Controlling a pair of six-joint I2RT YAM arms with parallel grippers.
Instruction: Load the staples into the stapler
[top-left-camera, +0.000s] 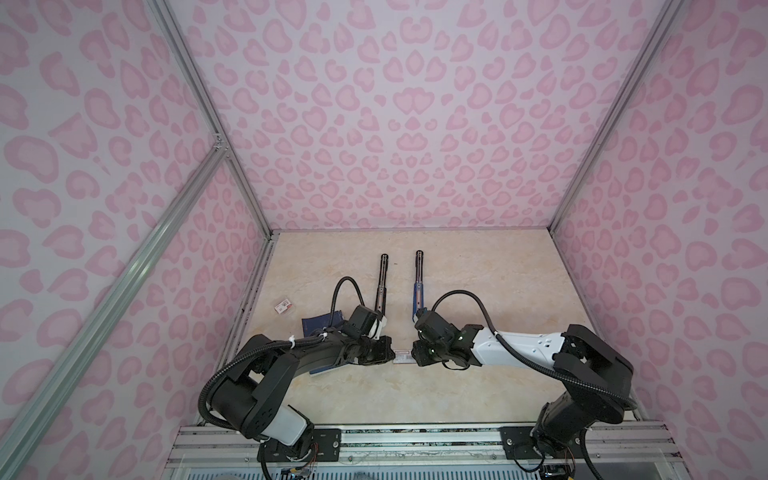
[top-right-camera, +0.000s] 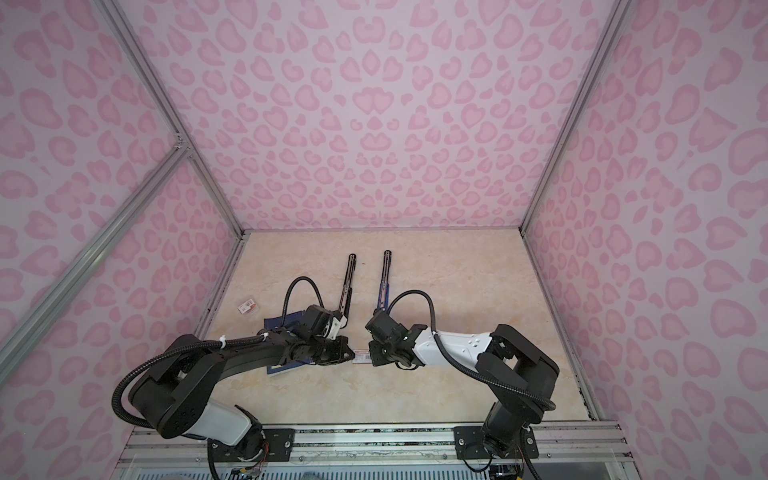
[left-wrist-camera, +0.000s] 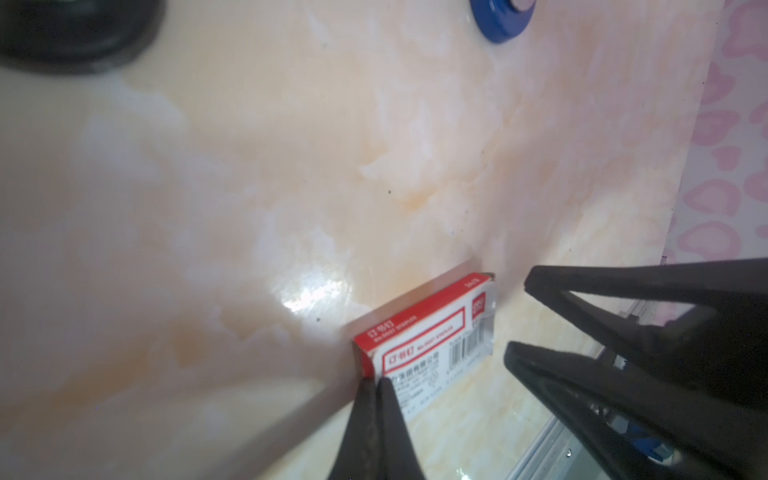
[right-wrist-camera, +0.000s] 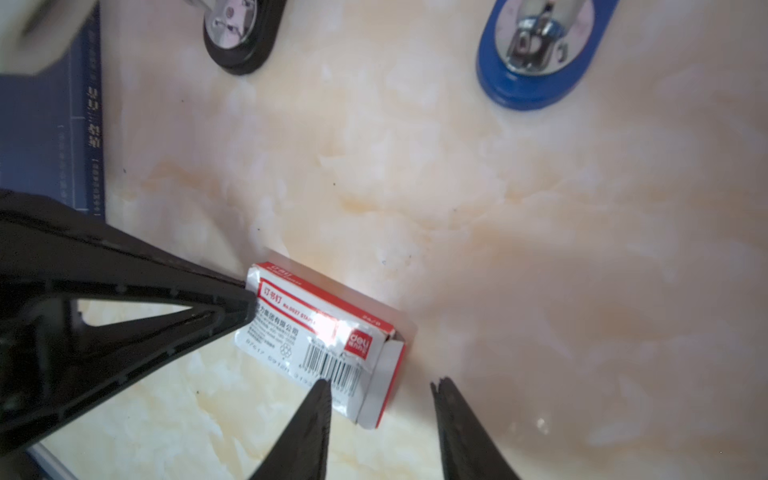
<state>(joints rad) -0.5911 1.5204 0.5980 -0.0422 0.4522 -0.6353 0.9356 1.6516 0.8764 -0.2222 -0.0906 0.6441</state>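
Nearest, the staple box lies flat on the tabletop, its long axis running straight from one claw to the other; the left claw is pinched tight on its crumpled end; the right claw stands partly wide, straddling the opposite flap end; no staples show, presumably still inside; beyond lie the black stapler and blue stapler, both pointing lengthwise away, blue nearer the right arm.

Red-white box, black stapler, blue stapler
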